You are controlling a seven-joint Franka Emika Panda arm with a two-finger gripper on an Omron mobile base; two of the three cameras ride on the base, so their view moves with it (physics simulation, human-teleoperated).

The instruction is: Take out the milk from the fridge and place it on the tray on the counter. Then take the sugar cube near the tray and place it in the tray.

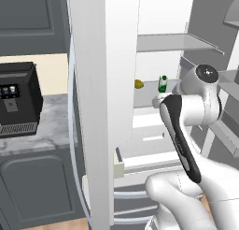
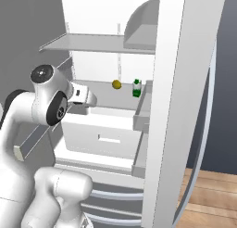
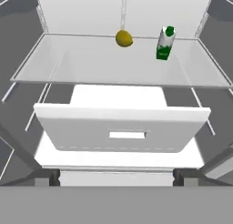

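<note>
White fridge drawer (image 3: 120, 133) fills the hand view's lower middle; beyond it, upper right on the shelf (image 3: 91, 66), stands the milk (image 3: 165, 43), likely light and stiff, best pinched mid-body by the wide-open, empty gripper (image 3: 116, 176).

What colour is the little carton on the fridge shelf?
The milk is white with a green patch and a green top. The hand view shows it best.

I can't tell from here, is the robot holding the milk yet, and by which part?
Nothing is held. The milk stands upright on the fridge shelf, well ahead of the open jaws, beside a yellowish lump.
</note>
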